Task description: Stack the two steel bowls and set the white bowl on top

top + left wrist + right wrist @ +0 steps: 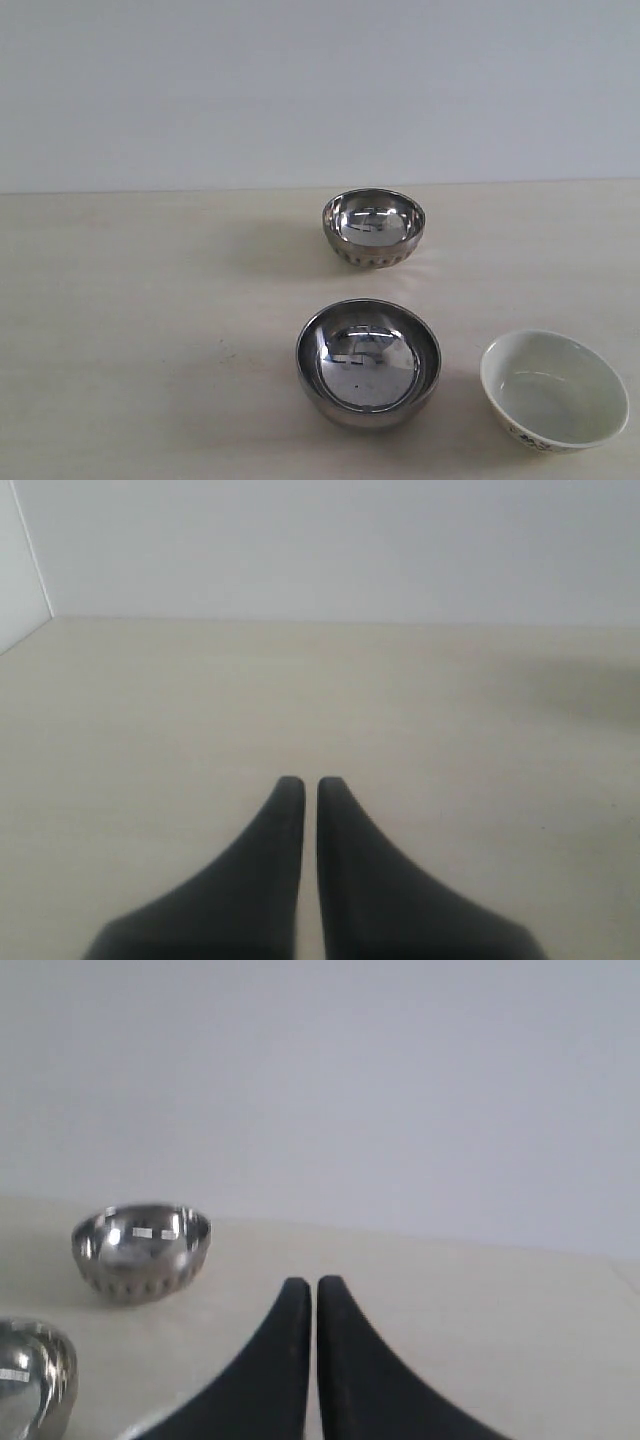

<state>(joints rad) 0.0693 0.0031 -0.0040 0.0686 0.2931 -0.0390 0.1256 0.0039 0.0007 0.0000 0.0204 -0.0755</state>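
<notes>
In the exterior view the ribbed steel bowl (374, 227) stands upright at the back centre of the table. The smooth steel bowl (368, 362) sits nearer the front. To its right, near the front right corner, is the white bowl (554, 391), upright and empty. No arm shows in that view. My left gripper (303, 783) is shut over bare table, holding nothing. My right gripper (308, 1283) is also shut and holds nothing; the ribbed steel bowl (141, 1251) and part of the smooth steel bowl (32, 1375) lie off to one side of it.
The bowls rest on a pale wooden table (140, 330). A plain white wall (300, 90) rises behind it. A wall corner (25, 570) shows in the left wrist view.
</notes>
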